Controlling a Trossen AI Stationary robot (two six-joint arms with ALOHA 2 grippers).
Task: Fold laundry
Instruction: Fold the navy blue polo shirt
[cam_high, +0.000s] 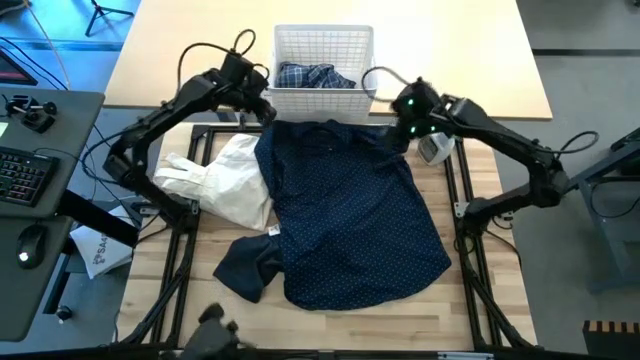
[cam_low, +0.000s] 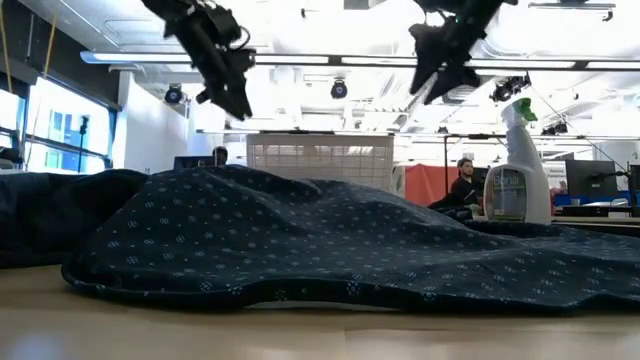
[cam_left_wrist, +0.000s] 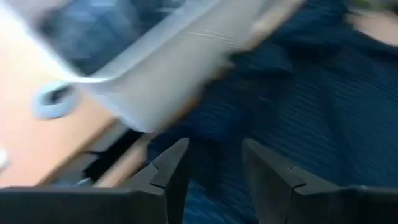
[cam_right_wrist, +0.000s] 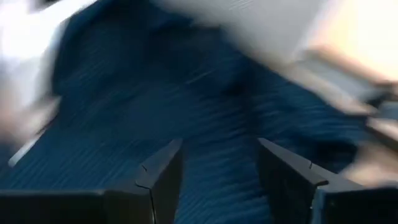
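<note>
Navy shirt (cam_high: 350, 215) w/ tiny white dots lies spread flat over the table (cam_high: 480, 70), its collar end just below both grippers, hem end well away from them toward the near edge. We see the left gripper (cam_high: 262, 110) raised above the shirt's upper left corner, fingers (cam_left_wrist: 174, 171) apart w/ nothing between them; the wrist view shows only navy cloth beneath the gap, not touching. The right gripper (cam_high: 408, 128) hangs above the upper right corner, fingers (cam_right_wrist: 163, 171) likewise spread and empty, cloth below them. In the low view both grippers sit clear of the fabric, high up near the ceiling lights. White lattice basket (cam_high: 322, 45) stands between the two grippers and a bit beyond them, w/ a blue-and-white plaid shirt (cam_high: 315, 76) inside. A cream garment (cam_high: 225, 180) lies beside the navy shirt, below and outboard of the left gripper, partly under the navy cloth. A spray bottle (cam_low: 518, 165) w/ a green trigger head stands just outboard of the right gripper; we can't read the label text. On a white tag or paper (cam_high: 98, 250) off the table's left side we make out letters "SA", rest unreadable. People show far off in the low view.
</note>
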